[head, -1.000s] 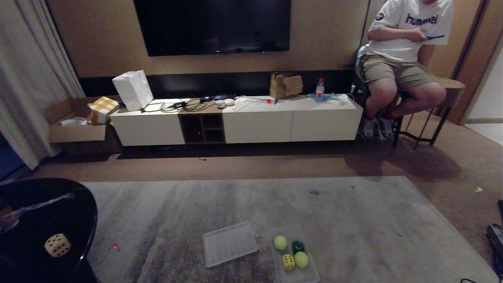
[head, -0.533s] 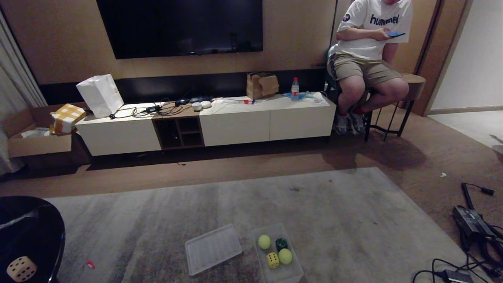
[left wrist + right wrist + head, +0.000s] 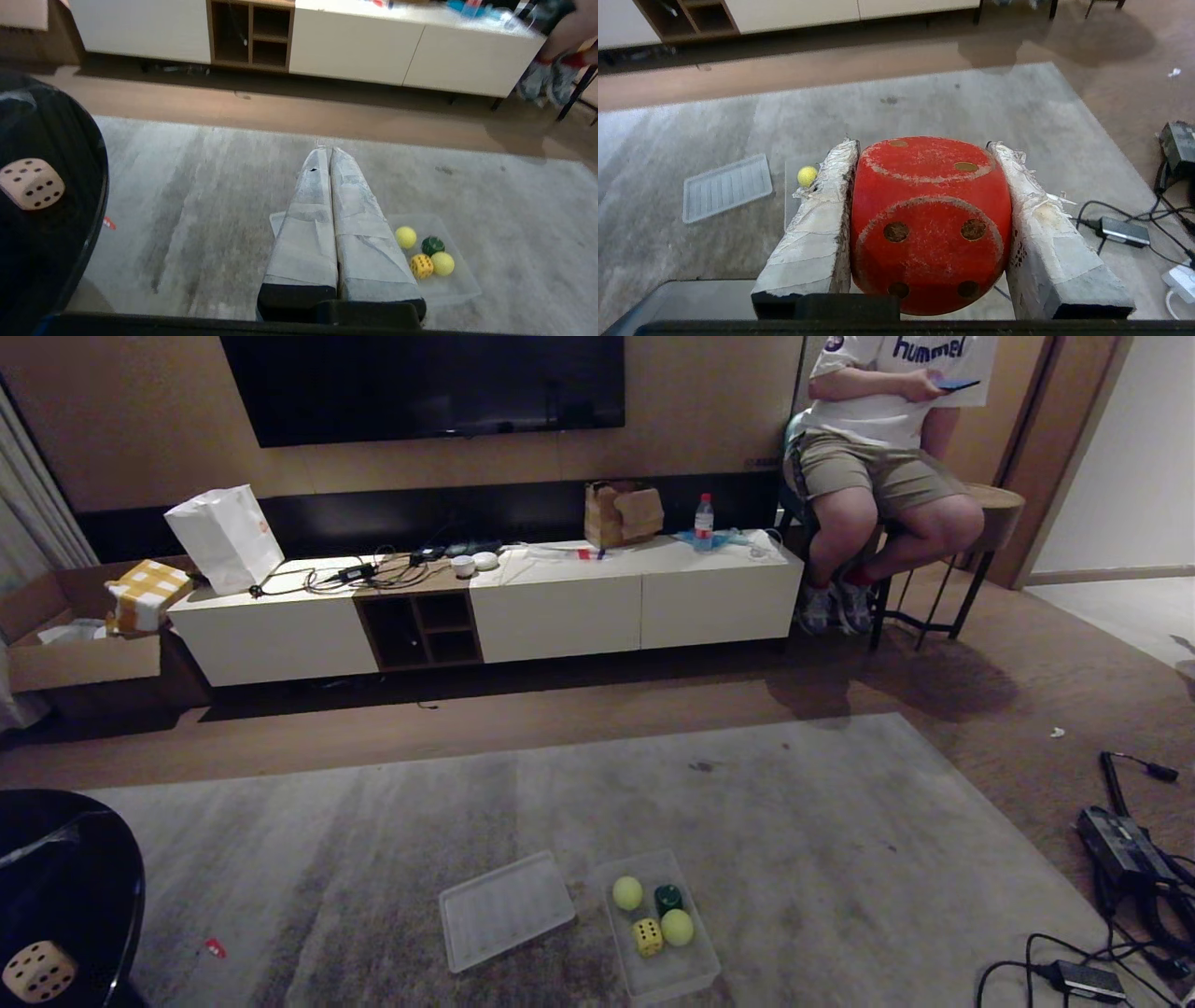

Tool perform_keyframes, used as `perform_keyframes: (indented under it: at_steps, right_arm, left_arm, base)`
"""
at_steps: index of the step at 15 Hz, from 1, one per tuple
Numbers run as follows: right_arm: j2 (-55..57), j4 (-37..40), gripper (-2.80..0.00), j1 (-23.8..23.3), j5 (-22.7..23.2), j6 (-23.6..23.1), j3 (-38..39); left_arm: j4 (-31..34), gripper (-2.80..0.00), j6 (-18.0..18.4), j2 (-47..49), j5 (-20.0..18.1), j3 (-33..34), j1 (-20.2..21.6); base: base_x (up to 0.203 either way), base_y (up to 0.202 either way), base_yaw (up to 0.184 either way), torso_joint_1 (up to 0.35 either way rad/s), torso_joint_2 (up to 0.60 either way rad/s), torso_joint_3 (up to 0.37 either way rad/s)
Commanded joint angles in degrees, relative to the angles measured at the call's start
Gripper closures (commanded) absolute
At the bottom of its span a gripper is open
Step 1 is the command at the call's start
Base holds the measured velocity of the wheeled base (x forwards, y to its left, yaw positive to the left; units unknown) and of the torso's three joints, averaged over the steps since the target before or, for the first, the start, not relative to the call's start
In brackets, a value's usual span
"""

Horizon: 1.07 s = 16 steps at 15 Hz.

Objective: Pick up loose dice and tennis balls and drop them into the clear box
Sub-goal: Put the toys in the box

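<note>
The right gripper (image 3: 924,224) clamped the red die (image 3: 930,219) by opposite flat faces; it looked light, rigid and scuffed, unlikely to slip. The left gripper (image 3: 327,186) was closed, empty. The clear box (image 3: 695,971) lay on the rug, near centre.

Red die (image 3: 930,224), brownish-gold dots, clamped between two padded fingers. Beige die (image 3: 37,972), dark dots, resting on a black surface. Clear box (image 3: 693,973) on the rug, open, holding two yellow-green balls (image 3: 627,893), a small yellow die (image 3: 647,937) and a dark green object (image 3: 667,899).
</note>
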Motion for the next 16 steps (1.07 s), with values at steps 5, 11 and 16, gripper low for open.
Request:
perform_keyframes:
  at_steps: [5,11,16]
  right_arm:
    - [0.07,0.07,0.00,0.01,0.01,0.19,-0.01]
    - [0.07,0.07,0.00,0.01,0.09,-0.25,-0.01]
    - [0.07,0.07,0.00,0.01,0.01,-0.16,-0.01]
  left_arm:
    - [-0.05,0.00,-0.40,0.09,0.15,0.00,0.00]
    - [-0.05,0.00,-0.40,0.06,0.15,0.00,-0.03]
    - [-0.13,0.00,-0.49,0.09,0.15,0.00,0.00]
  base:
    - [0.000,0.000,0.000,0.002,0.00,-0.198]
    - [0.000,0.000,0.000,0.002,0.00,-0.198]
    - [0.000,0.000,0.000,0.002,0.00,-0.198]
